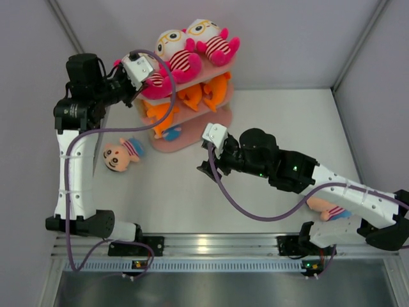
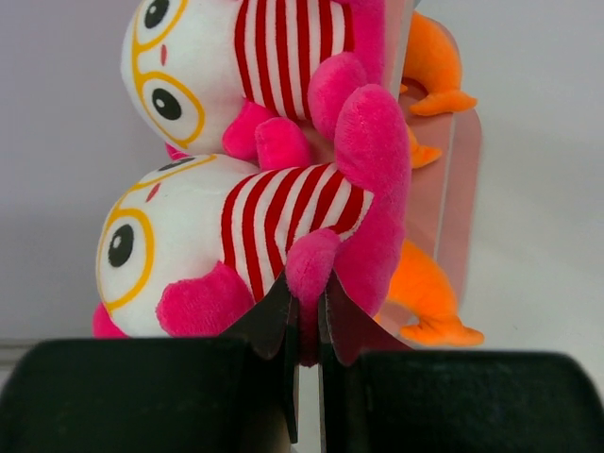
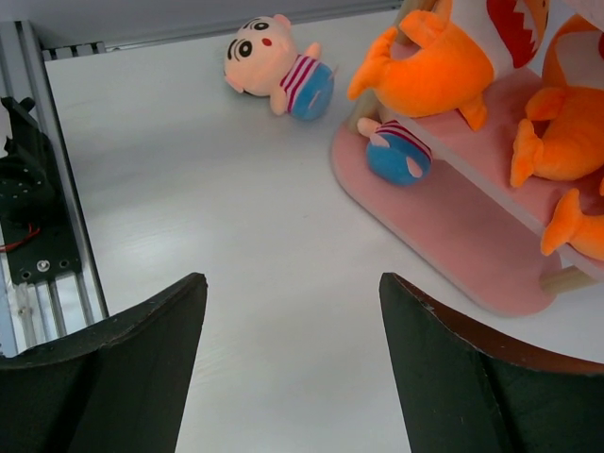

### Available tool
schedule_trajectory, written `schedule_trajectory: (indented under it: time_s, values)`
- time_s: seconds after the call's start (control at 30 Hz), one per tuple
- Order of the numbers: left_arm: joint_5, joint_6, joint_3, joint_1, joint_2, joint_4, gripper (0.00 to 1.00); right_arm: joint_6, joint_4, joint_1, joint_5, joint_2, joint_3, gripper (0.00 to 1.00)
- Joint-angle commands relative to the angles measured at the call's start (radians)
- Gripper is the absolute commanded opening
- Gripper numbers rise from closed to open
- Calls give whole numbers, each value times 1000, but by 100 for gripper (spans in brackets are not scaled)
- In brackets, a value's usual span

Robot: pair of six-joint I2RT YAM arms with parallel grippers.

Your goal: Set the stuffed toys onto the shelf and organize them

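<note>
The left gripper (image 2: 308, 302) is up at the top board of the shelf (image 3: 453, 236). Its jaws are narrowed to a slit and appear to pinch the pink foot of a white-faced doll (image 2: 189, 255). Holding by a limb lets the arm set this doll beside another white-faced doll (image 2: 217, 66), so like sits with like. The orange sharks (image 3: 425, 66) fill the middle board, and 1 striped doll (image 3: 396, 151) lies on the bottom board. The right gripper (image 3: 293, 278) hangs wide and empty over the table near the shelf's foot. It is probably lined up for the peach-faced doll (image 1: 120, 155) lying loose on the table. Another loose doll (image 1: 326, 210) lies under the right arm.
</note>
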Motion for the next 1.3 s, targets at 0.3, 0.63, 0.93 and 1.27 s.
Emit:
schedule_trajectory:
  time_s: [0.3, 0.63, 0.93, 1.27]
  values:
    - [86, 159, -61, 28, 30, 70, 0, -16, 39, -13, -1, 10, 9, 75]
    - [89, 206, -57, 45, 56, 70, 4, -16, 37, -13, -10, 13, 10, 76]
    - [65, 168, -84, 54, -8, 68, 58, -16, 36, -13, -14, 22, 9, 76]
    - [-53, -59, -179, 54, -214, 67, 98, -13, 44, -13, -34, 5, -17, 76]
